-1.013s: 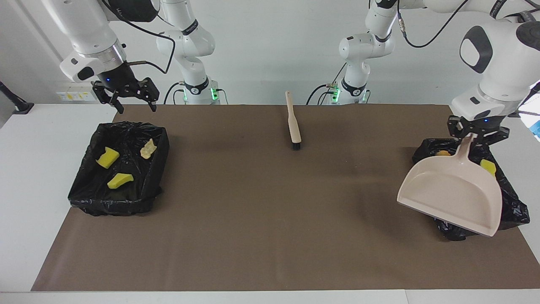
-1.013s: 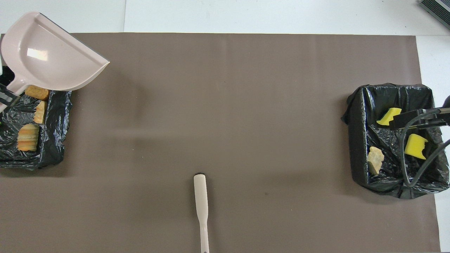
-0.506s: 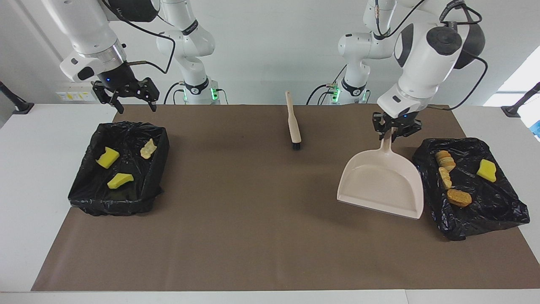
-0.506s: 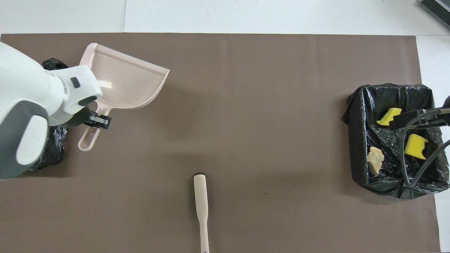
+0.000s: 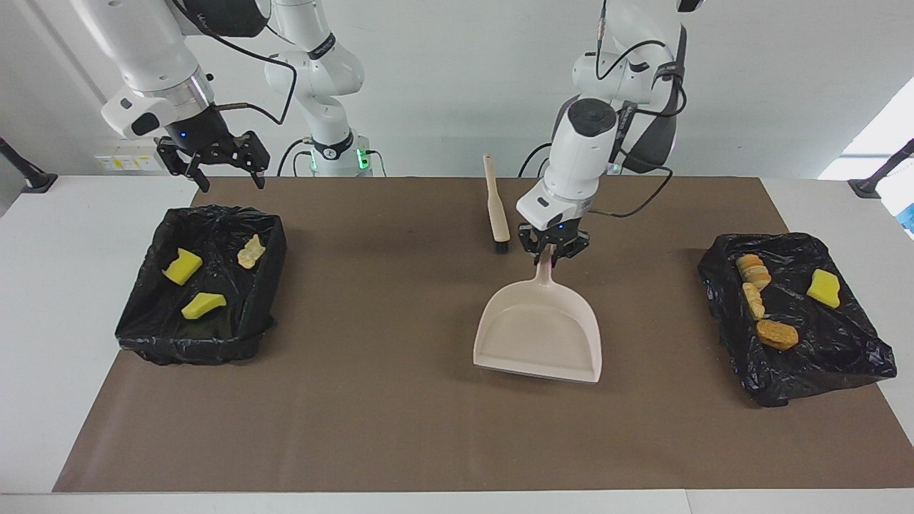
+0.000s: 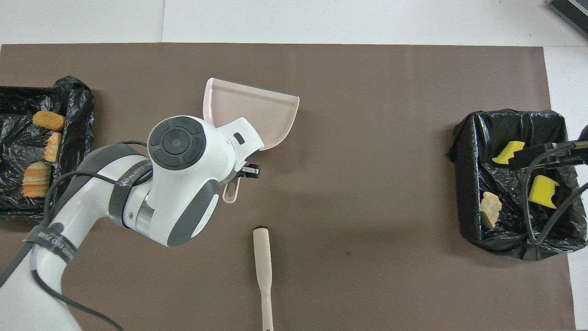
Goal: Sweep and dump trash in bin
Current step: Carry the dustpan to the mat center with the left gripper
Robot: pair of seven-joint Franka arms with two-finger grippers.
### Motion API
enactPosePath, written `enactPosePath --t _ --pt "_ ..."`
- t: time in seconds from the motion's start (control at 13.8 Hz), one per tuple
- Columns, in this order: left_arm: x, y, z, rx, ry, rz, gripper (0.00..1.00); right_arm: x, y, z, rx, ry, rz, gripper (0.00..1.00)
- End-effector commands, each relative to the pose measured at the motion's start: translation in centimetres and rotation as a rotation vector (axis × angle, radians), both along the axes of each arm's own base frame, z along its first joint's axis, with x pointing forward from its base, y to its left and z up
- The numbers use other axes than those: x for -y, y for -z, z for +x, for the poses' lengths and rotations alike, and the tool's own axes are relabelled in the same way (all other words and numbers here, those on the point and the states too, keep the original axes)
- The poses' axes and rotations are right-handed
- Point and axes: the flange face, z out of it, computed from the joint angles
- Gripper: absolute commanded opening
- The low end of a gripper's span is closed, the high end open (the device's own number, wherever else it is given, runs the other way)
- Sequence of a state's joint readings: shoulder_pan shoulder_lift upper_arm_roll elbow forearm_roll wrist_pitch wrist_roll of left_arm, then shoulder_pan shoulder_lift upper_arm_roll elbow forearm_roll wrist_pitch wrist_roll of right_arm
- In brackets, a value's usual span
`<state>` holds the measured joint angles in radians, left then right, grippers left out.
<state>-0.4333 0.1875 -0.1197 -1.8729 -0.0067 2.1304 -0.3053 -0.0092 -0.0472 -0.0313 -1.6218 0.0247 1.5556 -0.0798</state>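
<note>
My left gripper (image 5: 553, 253) is shut on the handle of the pale pink dustpan (image 5: 539, 332), which lies empty and low over the middle of the brown mat (image 5: 400, 428); I cannot tell whether the pan touches it. In the overhead view the left wrist hides most of the handle of the dustpan (image 6: 257, 112). The trash lies in two black-lined bins. One bin (image 5: 193, 350), at the right arm's end, holds yellow sponge chunks (image 5: 182, 266) and a tan piece (image 5: 250, 251). The other bin (image 5: 807, 378) holds bread pieces (image 5: 777, 333) and a yellow chunk (image 5: 822, 288). My right gripper (image 5: 230, 178) waits open over the first bin's edge.
A cream brush (image 5: 496, 207) lies on the mat near the robots, bristles pointing away from them, just beside my left gripper; it also shows as the brush (image 6: 262, 266) in the overhead view. White table (image 5: 57, 285) borders the mat.
My left arm has swung the dustpan from over the bin at its own end to the middle of the mat and lowered it. The right arm has stayed put.
</note>
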Motion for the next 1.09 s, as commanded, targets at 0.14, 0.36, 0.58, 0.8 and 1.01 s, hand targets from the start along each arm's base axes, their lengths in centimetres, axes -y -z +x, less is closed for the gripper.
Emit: enactPosePath --t 0.14,0.36,0.58,0.8,1.01 --pt "2.3 2.9 0.0 0.012 0.017 -0.045 0.00 0.0 -0.1 -0.4 0.004 0.015 0.006 1.00" --pt "2.5 3.9 -1.0 -0.008 0.034 -0.034 0.00 0.1 -0.1 -0.4 0.002 0.016 0.006 1.00" --pt "2.7 5.7 -1.8 -0.049 -0.041 -0.067 0.00 0.1 -0.1 -0.4 0.004 0.016 0.006 1.00" --pt "2.8 6.6 -1.9 -0.050 -0.049 -0.068 0.00 0.0 -0.1 -0.4 0.001 0.016 0.006 1.00" --pt "3.6 7.6 -2.2 -0.050 -0.042 -0.072 0.00 0.0 -0.1 -0.5 -0.001 0.016 0.006 1.00"
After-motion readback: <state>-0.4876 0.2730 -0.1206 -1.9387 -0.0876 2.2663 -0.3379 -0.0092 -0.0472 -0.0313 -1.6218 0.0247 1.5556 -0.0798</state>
